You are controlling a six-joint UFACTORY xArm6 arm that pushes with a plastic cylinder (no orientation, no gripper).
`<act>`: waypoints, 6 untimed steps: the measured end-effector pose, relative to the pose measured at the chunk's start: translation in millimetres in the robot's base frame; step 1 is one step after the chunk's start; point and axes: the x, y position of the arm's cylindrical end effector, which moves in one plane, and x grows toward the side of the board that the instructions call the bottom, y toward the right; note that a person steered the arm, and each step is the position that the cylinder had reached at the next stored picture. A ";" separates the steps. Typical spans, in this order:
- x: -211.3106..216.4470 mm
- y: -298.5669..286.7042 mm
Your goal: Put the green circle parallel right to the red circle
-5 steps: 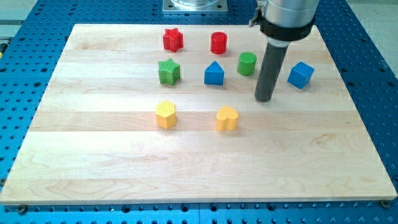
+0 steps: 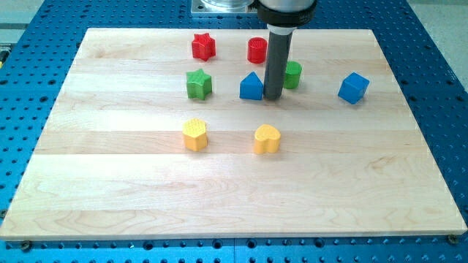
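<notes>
While no brand, label or writing can be read anywhere, materials are plain enough: pale wooden board point(image 2: 146, 190) w/ visible plank seams and grain, lying on a blue perforated metal table point(image 2: 439, 44). Blocks look like smooth, matte plastic.

My tip point(image 2: 273, 98) is the end of a straight dark grey rod, round in section; it's a bare rod w/ no claw, so nothing is clenched or grasped. Tip sits between the blue house-shaped block point(image 2: 251, 87) on the view's left and the green circle point(image 2: 293, 74) on the view's right, just beside both; can't tell if it touches either. Rod hides the green circle's left edge.

Green circle is a short cylinder, lower than and to the view's right of the red circle point(image 2: 257, 50), also a short cylinder, near the view's top.

Others: red star point(image 2: 203, 46), green star point(image 2: 198, 84), blue cube point(image 2: 354, 88) tilted, well apart on the right; yellow hexagon point(image 2: 194, 134) w/ dimpled top; yellow heart point(image 2: 267, 139).
</notes>
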 end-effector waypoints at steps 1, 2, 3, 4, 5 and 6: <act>-23.9 21.6; -27.4 45.4; -39.9 58.9; -66.2 73.6; -58.9 75.5; -53.9 110.9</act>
